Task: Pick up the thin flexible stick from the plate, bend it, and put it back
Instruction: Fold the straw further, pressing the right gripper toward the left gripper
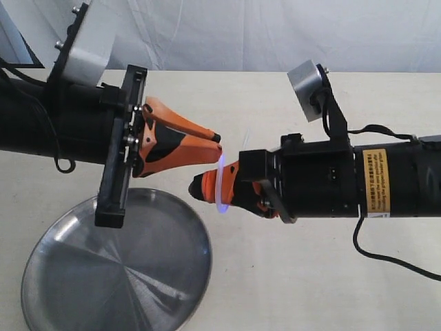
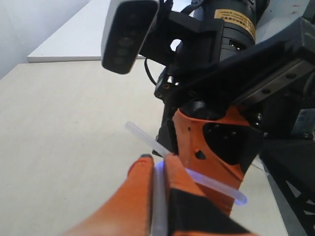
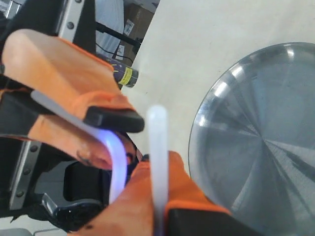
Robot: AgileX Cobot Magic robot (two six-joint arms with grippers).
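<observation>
The thin flexible stick is bent into a tight arc in the air between my two grippers, glowing bluish at the bend. Above the plate's far edge, my left gripper is shut on one end of it; in the left wrist view the stick runs between the orange fingers. My right gripper is shut on the other end, with the stick clamped between its fingers. The shiny steel plate lies on the table below, bare, and also shows in the right wrist view.
The beige tabletop stretches to the right of the plate. A black cable loops under the right arm. A white curtain hangs behind the table. The right arm's camera block rises above its wrist.
</observation>
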